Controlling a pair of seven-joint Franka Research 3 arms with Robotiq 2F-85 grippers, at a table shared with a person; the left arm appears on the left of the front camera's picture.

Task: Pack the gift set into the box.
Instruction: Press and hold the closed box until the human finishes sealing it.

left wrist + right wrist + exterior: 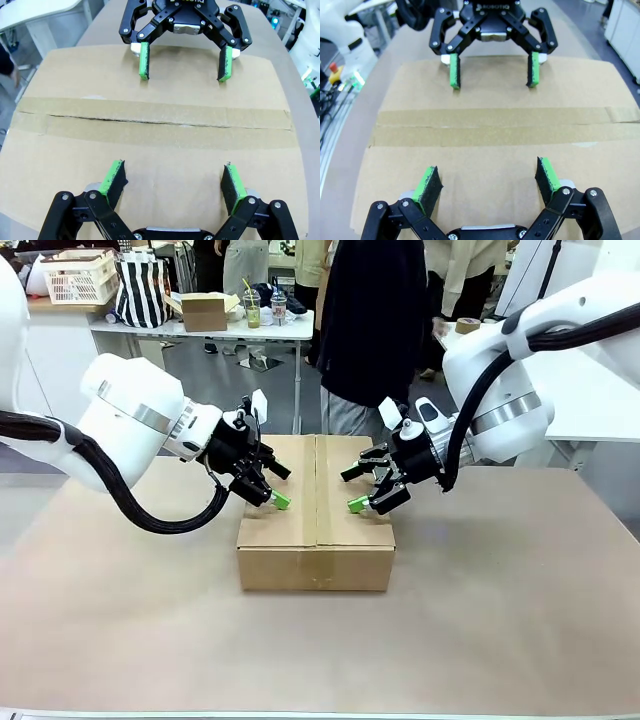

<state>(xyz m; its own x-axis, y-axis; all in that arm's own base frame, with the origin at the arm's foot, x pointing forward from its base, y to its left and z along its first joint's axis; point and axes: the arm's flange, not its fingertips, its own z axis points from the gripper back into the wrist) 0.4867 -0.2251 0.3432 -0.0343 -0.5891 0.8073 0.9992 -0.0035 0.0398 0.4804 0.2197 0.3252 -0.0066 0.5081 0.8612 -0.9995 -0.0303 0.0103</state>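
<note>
Front view shows a person (365, 340) standing just behind the closed box (315, 558).

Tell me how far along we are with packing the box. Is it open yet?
Nothing looks done: the box is shut, with tape lying along its centre seam. In hand: the left gripper and the right gripper are open over the top, one on each side of the seam, holding nothing. Left: opening it and all the packing.
</note>
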